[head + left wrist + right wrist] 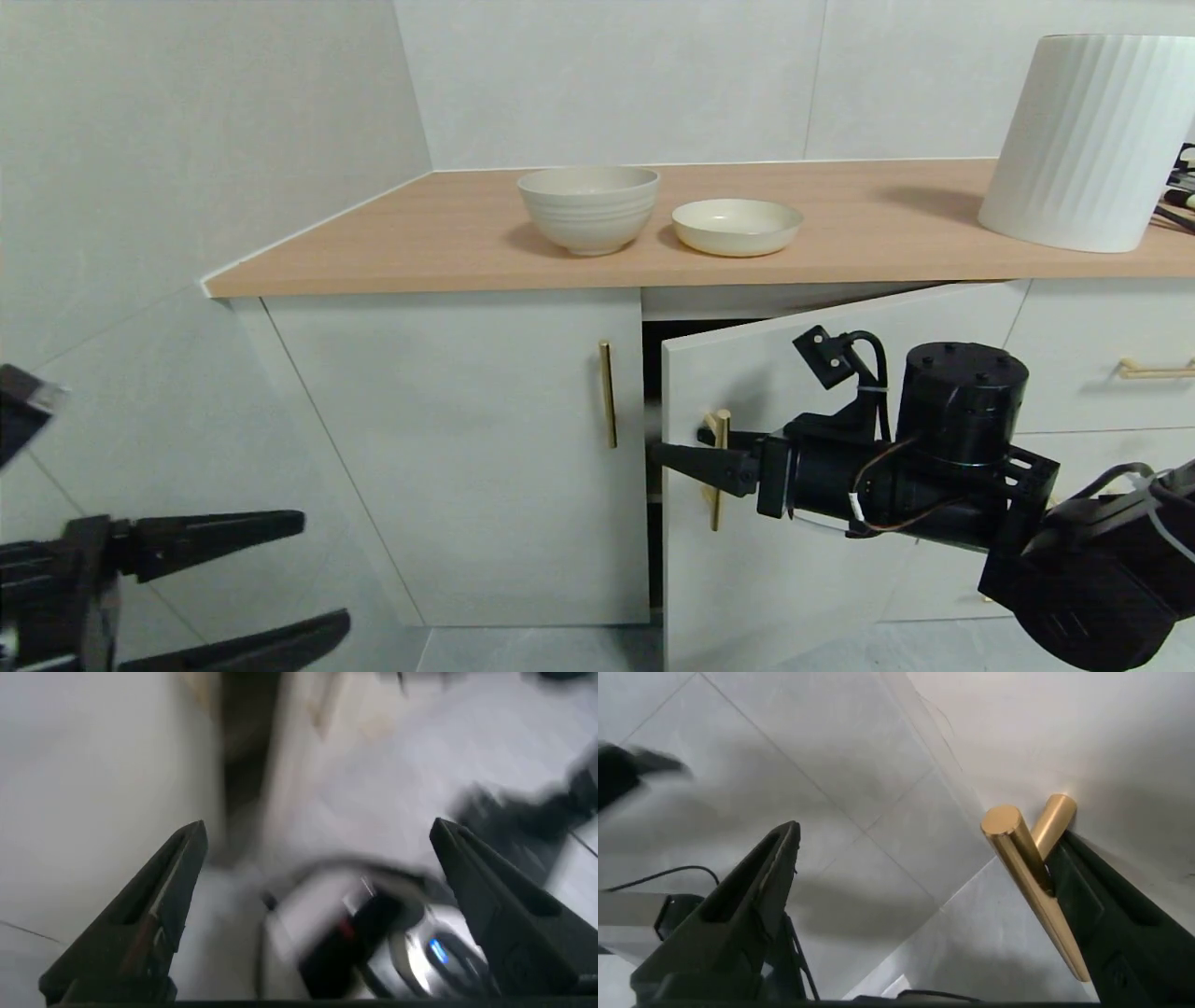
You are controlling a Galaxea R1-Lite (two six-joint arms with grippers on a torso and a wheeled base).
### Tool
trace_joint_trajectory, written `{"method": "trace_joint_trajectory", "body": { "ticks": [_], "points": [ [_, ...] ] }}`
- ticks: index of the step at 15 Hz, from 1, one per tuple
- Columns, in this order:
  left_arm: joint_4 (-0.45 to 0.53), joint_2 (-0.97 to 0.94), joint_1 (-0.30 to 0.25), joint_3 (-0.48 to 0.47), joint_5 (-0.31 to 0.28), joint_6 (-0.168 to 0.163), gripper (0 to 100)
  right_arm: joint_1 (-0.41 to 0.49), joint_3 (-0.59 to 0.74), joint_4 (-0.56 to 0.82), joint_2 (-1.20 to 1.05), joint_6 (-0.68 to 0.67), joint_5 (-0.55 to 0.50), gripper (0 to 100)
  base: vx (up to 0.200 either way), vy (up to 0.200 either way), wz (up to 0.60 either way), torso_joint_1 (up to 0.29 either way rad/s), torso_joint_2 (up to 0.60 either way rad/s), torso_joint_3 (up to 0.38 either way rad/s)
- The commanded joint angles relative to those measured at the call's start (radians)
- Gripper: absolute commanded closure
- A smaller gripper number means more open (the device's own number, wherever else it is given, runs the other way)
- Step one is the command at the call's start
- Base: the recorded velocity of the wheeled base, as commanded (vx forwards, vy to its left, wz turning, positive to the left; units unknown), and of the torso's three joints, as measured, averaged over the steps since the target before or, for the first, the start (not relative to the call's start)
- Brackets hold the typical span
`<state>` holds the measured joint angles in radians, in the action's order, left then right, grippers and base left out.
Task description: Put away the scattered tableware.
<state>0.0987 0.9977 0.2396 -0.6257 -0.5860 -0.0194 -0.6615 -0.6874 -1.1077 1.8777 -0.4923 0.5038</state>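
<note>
Right gripper (677, 446) (924, 840): fingers spread apart and clamping nothing; one finger rests against the short brass bar handle (717, 467) (1032, 877) of the ajar door.
Left gripper (325, 569) (318, 831): fingers wide apart and holding nothing, low by the grey tiled side wall (187, 140), well apart from the cupboard.
Long light-wood countertop (448, 233): runs into the corner and carries both dishes.
White cupboard door standing ajar (794, 523): swung out from under the counter, with a dark gap at its edge.
Closed white cupboard door (448, 448): just beside the gap, with a slim upright brass handle (608, 394).
Tall white ribbed cylinder (1088, 140): upright at the counter's right end.
Ribbed beige ceramic bowl (588, 207): upright on the counter, above the closed door.
Shallow cream dish (738, 226): just beside the bowl, not touching it.
</note>
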Motion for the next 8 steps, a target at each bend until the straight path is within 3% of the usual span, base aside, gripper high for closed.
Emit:
{"method": "trace_joint_trajectory", "body": {
  "ticks": [1,3,4,5,6,8],
  "points": [
    [-0.019,0.142,0.075,0.032,0.000,0.001,0,-0.009,-0.003,-0.003,0.026,-0.003,0.012,0,0.000,0.000,0.00,0.000,0.00,0.000],
    [-0.054,0.173,0.090,0.047,0.000,0.002,0,-0.009,-0.001,-0.004,0.024,-0.003,0.012,0,0.000,0.000,0.00,0.000,0.00,0.000],
    [-0.094,0.194,0.110,0.063,0.000,0.021,0,-0.009,-0.001,-0.004,0.026,-0.003,0.012,0,0.000,0.000,0.00,0.000,0.00,0.000],
    [-0.116,0.200,0.121,0.066,0.000,0.039,100,-0.007,-0.001,-0.004,0.028,-0.003,0.012,0,0.000,0.000,0.00,0.000,0.00,0.000],
    [-0.162,0.213,0.132,0.067,0.000,0.084,100,-0.009,-0.001,-0.004,0.028,-0.005,0.012,0,0.000,0.000,0.00,0.000,0.00,0.000],
    [-0.220,0.240,0.132,0.067,0.002,0.107,100,-0.009,0.000,-0.004,0.028,-0.005,0.012,0,0.000,0.000,0.00,0.000,0.00,0.000]
  ]
}}
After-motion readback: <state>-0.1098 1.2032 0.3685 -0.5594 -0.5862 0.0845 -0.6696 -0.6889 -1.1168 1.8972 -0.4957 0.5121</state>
